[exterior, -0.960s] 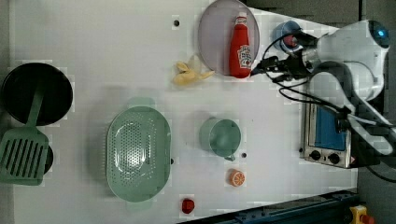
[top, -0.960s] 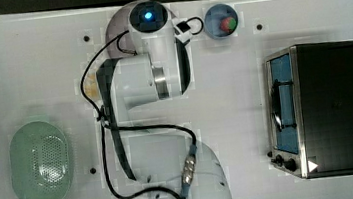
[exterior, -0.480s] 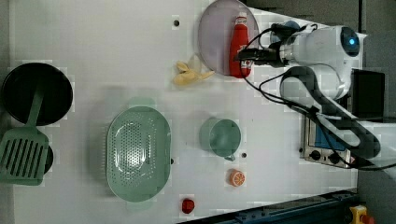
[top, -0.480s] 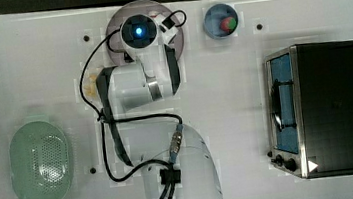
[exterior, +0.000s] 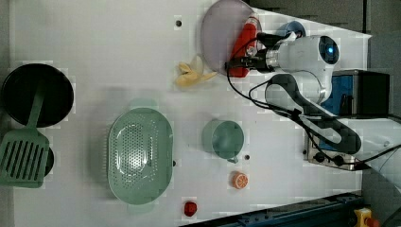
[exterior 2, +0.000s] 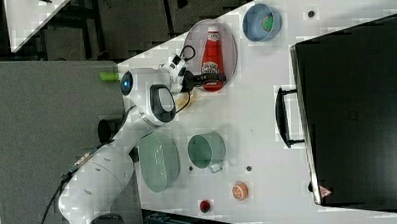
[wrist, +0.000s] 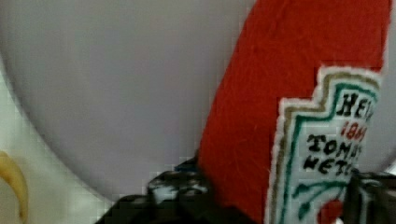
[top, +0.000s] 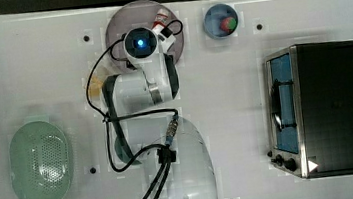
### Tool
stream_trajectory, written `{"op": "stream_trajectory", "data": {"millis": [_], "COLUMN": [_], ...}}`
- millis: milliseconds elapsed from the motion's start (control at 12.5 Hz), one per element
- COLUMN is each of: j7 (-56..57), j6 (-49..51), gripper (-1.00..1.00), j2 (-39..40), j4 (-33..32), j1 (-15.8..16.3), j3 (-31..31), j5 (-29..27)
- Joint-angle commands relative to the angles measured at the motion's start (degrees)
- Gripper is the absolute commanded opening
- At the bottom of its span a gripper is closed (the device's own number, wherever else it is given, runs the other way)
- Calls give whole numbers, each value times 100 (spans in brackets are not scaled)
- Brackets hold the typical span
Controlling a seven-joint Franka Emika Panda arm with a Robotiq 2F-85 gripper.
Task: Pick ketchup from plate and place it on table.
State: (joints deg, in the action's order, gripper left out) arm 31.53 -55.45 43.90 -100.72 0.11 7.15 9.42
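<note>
One slim red squeeze bottle of ketchup (exterior 2: 211, 58) lies flat on the large round mauve-grey plate (exterior 2: 226, 38), with the gripper (exterior 2: 213, 81) at its base end.

Two dark fingers (wrist: 180, 184) bracket the bottle's labelled lower body in the wrist view; whether they already press it or stand just off it I cannot tell. Plate and bottle sit near the white table's (exterior: 118, 42) edge, a small blue bowl (exterior 2: 261, 22) just beside the plate and a yellow banana peel (exterior: 191, 75) near its rim.

- On the ketchup (wrist: 299, 116) label (wrist: 322, 154) you can read "HEI", "186", "TOMAT" and "KETC", each cut off.
- You'll find no other readable text.
</note>
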Motion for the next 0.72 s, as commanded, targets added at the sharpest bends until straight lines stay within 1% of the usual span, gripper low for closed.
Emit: {"op": "stream_trajectory", "data": {"millis": [80,320,480,720], "j7": [173,123,-97,-159], "j6": [-81,-70,-8,771], "gripper": [21,21,21,21], "j2": [-179,-394,-781,-1615], "j4": [181,183,175,107], "j1": [-38,-40,-65,-138], "j3": [-24,-18,-19,-31], "j5": [25,0,-6,-6]}}
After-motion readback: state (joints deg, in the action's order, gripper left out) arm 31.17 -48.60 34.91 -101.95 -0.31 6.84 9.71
